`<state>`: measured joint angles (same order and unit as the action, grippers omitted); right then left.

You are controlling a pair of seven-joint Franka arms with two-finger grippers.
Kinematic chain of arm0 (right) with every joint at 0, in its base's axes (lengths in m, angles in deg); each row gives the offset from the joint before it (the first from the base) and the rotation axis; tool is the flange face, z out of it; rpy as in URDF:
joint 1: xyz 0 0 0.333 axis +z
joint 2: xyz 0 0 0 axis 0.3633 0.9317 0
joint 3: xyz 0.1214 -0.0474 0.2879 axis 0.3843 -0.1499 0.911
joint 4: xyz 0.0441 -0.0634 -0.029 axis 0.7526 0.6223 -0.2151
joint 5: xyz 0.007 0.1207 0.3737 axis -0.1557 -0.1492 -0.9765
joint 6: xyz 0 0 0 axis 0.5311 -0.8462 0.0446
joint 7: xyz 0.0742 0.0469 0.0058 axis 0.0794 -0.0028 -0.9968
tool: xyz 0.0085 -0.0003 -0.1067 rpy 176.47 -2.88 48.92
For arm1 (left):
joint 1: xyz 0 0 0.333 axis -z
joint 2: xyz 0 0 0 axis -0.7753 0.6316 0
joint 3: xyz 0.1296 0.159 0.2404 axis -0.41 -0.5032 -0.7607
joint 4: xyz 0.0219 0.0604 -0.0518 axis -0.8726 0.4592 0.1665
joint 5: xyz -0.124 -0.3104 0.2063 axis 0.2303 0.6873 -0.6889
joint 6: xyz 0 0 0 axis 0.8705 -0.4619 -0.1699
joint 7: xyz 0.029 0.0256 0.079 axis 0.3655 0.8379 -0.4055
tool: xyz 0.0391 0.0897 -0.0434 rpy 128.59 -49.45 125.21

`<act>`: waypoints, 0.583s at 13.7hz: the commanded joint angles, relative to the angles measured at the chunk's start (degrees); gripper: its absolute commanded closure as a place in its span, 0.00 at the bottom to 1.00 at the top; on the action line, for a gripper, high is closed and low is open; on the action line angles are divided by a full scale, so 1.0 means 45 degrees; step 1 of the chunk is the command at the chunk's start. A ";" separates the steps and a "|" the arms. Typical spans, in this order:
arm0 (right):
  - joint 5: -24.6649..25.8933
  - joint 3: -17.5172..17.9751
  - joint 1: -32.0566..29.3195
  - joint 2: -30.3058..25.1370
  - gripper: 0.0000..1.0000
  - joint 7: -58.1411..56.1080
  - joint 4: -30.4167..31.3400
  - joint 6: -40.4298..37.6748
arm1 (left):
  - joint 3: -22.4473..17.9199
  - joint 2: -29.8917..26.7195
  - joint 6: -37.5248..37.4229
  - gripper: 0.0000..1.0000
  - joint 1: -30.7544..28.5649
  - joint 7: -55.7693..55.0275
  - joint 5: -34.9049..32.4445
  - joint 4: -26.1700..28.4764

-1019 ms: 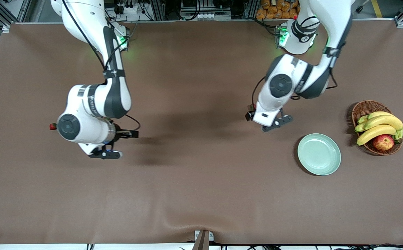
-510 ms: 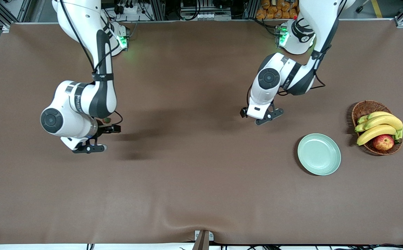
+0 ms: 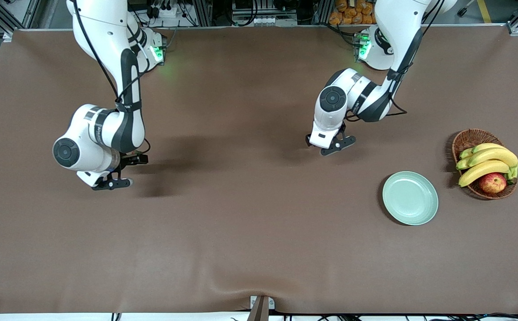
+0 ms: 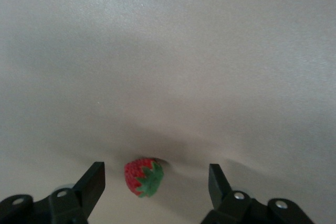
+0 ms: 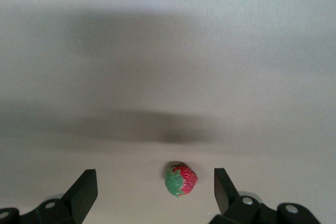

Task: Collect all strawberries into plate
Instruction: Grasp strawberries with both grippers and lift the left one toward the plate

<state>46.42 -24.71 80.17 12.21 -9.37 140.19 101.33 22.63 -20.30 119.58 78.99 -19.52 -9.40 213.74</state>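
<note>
One strawberry (image 4: 143, 177), red with a green cap, lies on the brown cloth between the open fingers of my left gripper (image 4: 156, 184), closer to one finger. Another strawberry (image 5: 181, 179) lies on the cloth between the open fingers of my right gripper (image 5: 153, 188), closer to one finger. In the front view both berries are hidden under the hands; a third strawberry is not in view. My left gripper (image 3: 334, 146) hovers over the table's middle, away from the empty mint-green plate (image 3: 410, 198). My right gripper (image 3: 108, 183) is low over the cloth near the right arm's end.
A brown wicker basket (image 3: 468, 138) with bananas (image 3: 486, 162) and a red-yellow apple (image 3: 492, 183) stands beside the plate toward the left arm's end. The cloth has a raised fold (image 3: 259, 285) at the edge nearest the front camera.
The right hand has moved toward the right arm's end, covering the strawberry seen beside it before. The left hand has shifted toward the bases and away from the plate.
</note>
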 commanded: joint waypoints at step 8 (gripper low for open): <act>-0.0105 0.0854 -0.0482 -0.0413 0.46 -0.1039 0.1866 0.1415 | -0.0007 0.0321 0.0258 0.27 -0.0048 -0.0327 -0.0549 0.0340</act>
<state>46.31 -22.75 79.13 12.22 -13.08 146.85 105.85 22.54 -19.58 119.59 78.88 -19.56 -10.21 214.83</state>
